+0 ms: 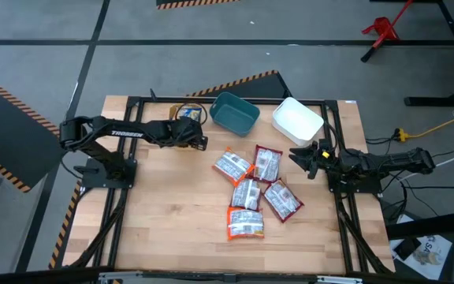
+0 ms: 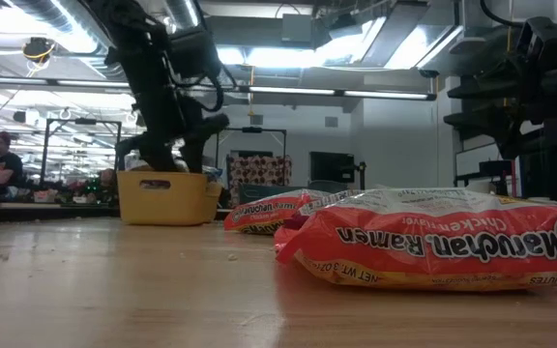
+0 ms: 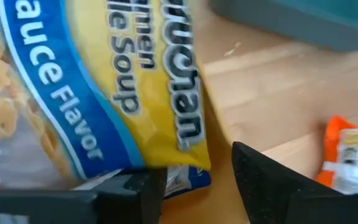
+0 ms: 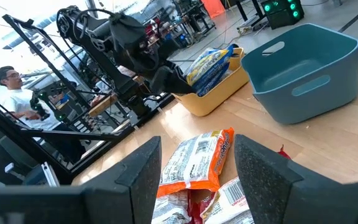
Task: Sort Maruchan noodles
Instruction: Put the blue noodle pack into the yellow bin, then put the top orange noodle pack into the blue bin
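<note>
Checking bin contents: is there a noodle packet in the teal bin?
No, the right wrist view shows the teal bin empty inside; a blue-and-yellow packet sits in the yellow bin.

The high view looks straight down on the whole desk [image 1: 172,213] and both arms. The low view sits at desk height, very near an orange packet [image 2: 433,249], facing the yellow bin [image 2: 162,197] and the room. The left wrist view is pressed close to a blue-and-yellow packet [image 3: 92,87]. The right wrist view looks across the desk, sharing the yellow bin with the low view.
</note>
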Robot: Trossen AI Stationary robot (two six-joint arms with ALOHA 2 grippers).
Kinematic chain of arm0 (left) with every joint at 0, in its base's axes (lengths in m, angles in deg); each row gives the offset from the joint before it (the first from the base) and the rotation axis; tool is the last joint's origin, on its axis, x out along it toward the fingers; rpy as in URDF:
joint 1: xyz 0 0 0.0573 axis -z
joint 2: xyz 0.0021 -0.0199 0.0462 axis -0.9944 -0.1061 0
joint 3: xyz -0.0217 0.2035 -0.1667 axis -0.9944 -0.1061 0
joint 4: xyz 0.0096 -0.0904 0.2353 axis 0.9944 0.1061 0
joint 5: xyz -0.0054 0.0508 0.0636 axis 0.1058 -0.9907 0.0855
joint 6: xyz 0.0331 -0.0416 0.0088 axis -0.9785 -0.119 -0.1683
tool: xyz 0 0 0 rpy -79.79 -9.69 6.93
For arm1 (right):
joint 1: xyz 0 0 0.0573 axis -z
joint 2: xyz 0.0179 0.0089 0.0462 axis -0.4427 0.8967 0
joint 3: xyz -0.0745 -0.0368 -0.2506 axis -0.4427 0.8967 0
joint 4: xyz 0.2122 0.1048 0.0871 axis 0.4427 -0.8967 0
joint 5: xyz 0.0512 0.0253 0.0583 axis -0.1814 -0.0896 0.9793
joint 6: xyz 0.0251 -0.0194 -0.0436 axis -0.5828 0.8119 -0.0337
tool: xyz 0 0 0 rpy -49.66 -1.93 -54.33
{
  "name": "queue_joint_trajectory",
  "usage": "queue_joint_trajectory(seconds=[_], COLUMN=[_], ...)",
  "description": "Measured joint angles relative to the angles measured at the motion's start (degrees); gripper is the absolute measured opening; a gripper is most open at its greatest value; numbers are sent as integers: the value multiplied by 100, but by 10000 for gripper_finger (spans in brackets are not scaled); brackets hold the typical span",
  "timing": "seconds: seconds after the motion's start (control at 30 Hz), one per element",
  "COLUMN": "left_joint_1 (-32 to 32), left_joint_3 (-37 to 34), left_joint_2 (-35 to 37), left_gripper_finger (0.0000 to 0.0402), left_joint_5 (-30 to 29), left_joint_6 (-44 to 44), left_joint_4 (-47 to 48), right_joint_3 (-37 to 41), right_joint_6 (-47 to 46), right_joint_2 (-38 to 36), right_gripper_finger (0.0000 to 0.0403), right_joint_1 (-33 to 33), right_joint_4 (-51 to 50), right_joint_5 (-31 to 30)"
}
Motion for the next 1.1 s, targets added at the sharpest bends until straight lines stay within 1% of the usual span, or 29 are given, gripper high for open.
queue_joint_trajectory(seconds=[0.13,0.33,0.5,0.77,0.93,1.03,1.1], left_joint_1=[-57,-188,-203,-203,-200,-155,-76], left_joint_3=[-1,2,2,2,2,2,0], left_joint_2=[305,669,857,1204,1614,1943,2170], left_gripper_finger=[185,186,186,186,186,186,186], left_joint_5=[-88,-99,170,780,1333,1725,1987], left_joint_6=[13,13,13,-121,-135,-306,-481], left_joint_4=[28,49,37,138,125,-96,-477], right_joint_3=[0,0,0,0,0,-1,0], right_joint_6=[2,4,4,4,34,254,276], right_joint_2=[2,0,1,2,11,94,196], right_gripper_finger=[191,191,191,191,191,191,191], right_joint_1=[-1,-2,-2,0,0,0,0], right_joint_4=[0,0,0,0,2,3,4], right_joint_5=[0,0,0,2,-26,-105,-107])
